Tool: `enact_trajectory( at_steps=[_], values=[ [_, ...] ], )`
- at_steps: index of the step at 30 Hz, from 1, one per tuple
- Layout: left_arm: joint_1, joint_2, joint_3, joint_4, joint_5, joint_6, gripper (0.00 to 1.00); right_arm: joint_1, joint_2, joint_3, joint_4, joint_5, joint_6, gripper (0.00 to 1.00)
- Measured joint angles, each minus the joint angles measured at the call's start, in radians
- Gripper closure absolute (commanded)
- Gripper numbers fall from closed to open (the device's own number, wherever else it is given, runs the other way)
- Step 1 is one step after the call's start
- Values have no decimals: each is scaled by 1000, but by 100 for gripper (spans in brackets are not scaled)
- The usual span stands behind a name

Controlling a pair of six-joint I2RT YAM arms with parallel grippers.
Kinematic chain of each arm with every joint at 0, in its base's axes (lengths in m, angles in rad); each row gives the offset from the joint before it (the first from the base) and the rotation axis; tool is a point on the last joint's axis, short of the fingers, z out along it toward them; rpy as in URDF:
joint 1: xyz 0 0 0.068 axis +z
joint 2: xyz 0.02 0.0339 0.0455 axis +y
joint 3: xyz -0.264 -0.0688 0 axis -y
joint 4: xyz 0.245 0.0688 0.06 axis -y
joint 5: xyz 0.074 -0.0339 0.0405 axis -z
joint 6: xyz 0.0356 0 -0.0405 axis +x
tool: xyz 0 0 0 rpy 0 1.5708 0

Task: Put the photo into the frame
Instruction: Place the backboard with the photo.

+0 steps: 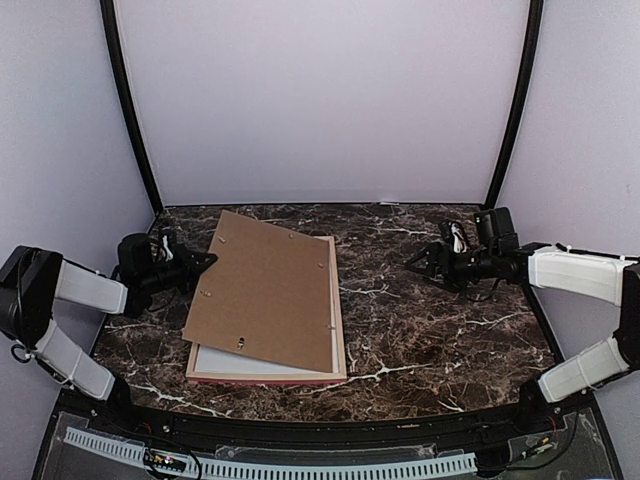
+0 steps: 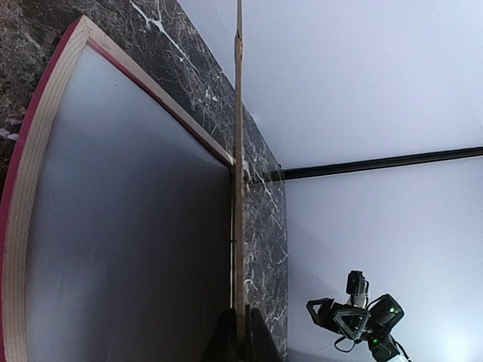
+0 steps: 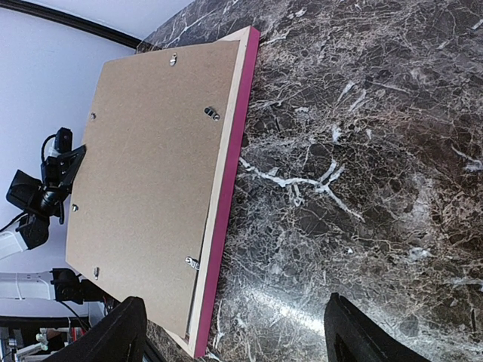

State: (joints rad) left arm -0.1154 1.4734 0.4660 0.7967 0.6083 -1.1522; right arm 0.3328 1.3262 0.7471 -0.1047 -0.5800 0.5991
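Where the skewed brown backing board (image 1: pixel 268 292) leaves it uncovered, the photo (image 1: pixel 240 362) shows as a plain white strip inside the frame (image 1: pixel 340 300). The frame lies pale-wood side up on the desk (image 1: pixel 440 330), left of centre. Only the left wrist view shows the white sheet filling the opening, with the board edge-on above it, clamped at 1 edge by the left jaws. The right wrist view shows small metal tabs on the board. The right jaws gape wide over bare desk, well apart from the frame.
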Motion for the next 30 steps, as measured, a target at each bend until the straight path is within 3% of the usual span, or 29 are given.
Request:
enact_trajectory(
  at_steps=[19, 30],
  values=[
    [-40, 17, -56, 75, -52, 6, 98, 0, 14, 0, 0, 0, 0, 18],
    [-67, 44, -61, 81, -74, 6, 74, 0, 17, 0, 0, 0, 0, 18]
  ],
)
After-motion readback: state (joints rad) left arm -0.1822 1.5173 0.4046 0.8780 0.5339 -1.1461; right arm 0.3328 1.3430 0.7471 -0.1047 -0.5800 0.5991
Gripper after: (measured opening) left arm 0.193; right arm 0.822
